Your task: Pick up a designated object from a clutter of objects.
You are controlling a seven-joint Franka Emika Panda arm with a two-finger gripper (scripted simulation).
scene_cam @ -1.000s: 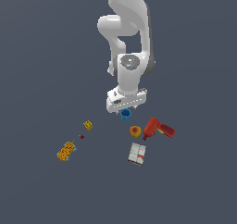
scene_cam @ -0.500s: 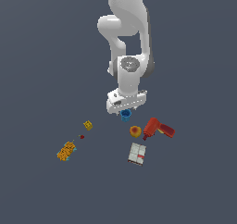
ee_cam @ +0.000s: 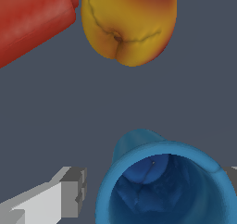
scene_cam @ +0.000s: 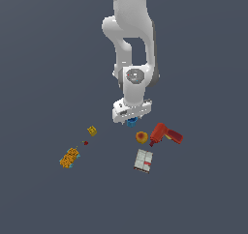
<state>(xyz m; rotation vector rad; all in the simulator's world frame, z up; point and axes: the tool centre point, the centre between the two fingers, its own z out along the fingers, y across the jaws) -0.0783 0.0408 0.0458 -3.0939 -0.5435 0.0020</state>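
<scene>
The blue cup (scene_cam: 131,123) stands upright on the floor, partly hidden under my hand in the exterior view. In the wrist view the blue cup (ee_cam: 162,181) shows its open mouth and thick rim from above. My gripper (scene_cam: 131,119) is down around it and open. One grey fingertip (ee_cam: 74,190) stands a small gap off the rim, and the other fingertip (ee_cam: 231,177) is at the rim's opposite side. The rest of the clutter lies around it.
An orange-yellow round fruit (scene_cam: 141,137) and a red drill (scene_cam: 164,134) lie close beside the cup, and both show in the wrist view: fruit (ee_cam: 129,24), drill (ee_cam: 32,19). A white-and-red box (scene_cam: 143,161), small yellow cube (scene_cam: 91,130), tiny red bit (scene_cam: 85,142) and yellow-orange box (scene_cam: 69,157) lie further off.
The arm has come down a little, bringing the hand lower over the blue cup. The objects have not moved.
</scene>
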